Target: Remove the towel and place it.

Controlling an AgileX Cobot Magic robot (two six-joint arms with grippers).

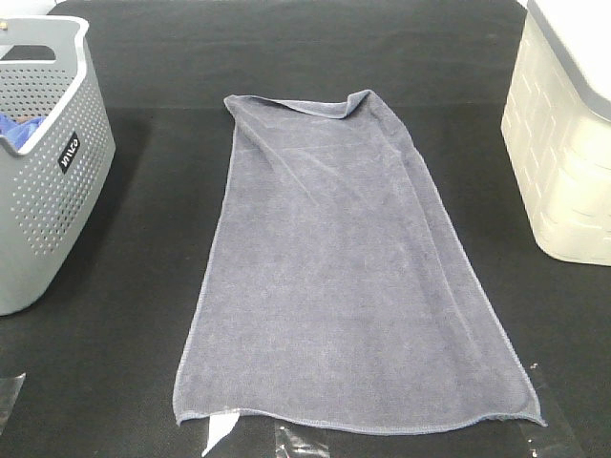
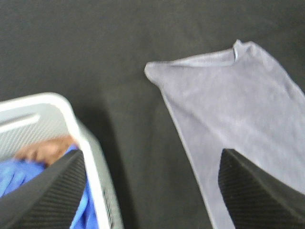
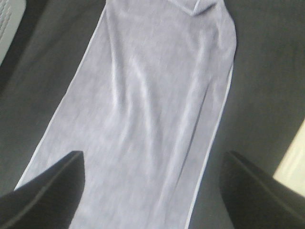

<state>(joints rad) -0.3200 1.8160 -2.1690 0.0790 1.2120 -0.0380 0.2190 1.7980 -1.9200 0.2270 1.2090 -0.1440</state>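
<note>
The slate-grey towel (image 1: 339, 267) lies spread flat lengthwise on the black table, its far right corner folded over a little. It also shows in the left wrist view (image 2: 233, 109) and in the right wrist view (image 3: 152, 109). Neither arm shows in the exterior high view. My left gripper (image 2: 152, 195) is open and empty, high above the table between the basket and the towel's left edge. My right gripper (image 3: 152, 191) is open and empty, high above the towel's near part.
A grey perforated basket (image 1: 43, 172) stands at the left edge with a bright blue cloth (image 2: 19, 176) and something brown inside. A cream-white bin (image 1: 563, 134) stands at the right edge. Clear plastic scraps (image 1: 296, 441) lie by the front edge.
</note>
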